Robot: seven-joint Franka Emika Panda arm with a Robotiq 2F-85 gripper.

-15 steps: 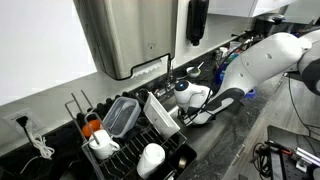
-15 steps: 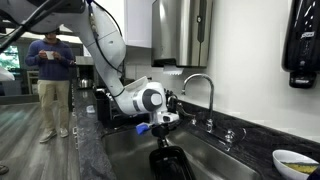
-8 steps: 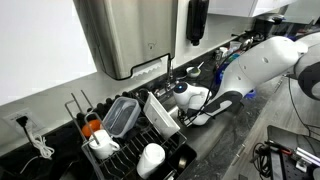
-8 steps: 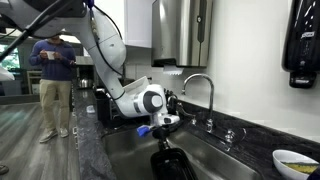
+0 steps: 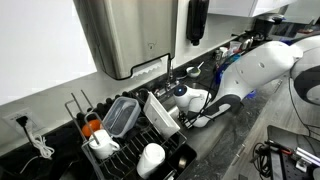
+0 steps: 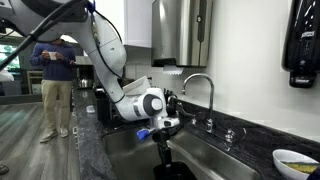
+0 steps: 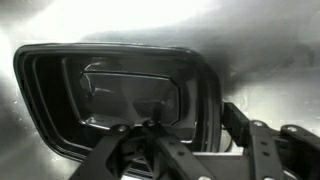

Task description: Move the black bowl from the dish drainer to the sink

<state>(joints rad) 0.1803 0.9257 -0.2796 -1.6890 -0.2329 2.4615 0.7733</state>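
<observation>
In an exterior view the drainer (image 5: pixel 178 152) sits at the left on the dark worktop (image 5: pixel 232 130), holding a grey container (image 5: pixel 120 115), a white tray (image 5: pixel 160 115) and a white mug (image 5: pixel 150 158). To its right the arm (image 5: pixel 255 65) bends down toward the sink. In an exterior view a person (image 6: pixel 55 75) stands at the far left. Further right the pincer (image 6: pixel 166 158) points down into the sink (image 6: pixel 215 160), with the black bowl (image 6: pixel 177 172) just under it on the basin floor and the faucet (image 6: pixel 200 85) behind. In the wrist view the bowl (image 7: pixel 110 90) lies upright and empty on the steel sink (image 7: pixel 260 50), filling the left and middle. The pincer (image 7: pixel 190 130) comes in from the bottom, its 2 fingers (image 7: pixel 145 130) set apart on either side of the bowl's right rim. Whether they press on that rim cannot be told.
</observation>
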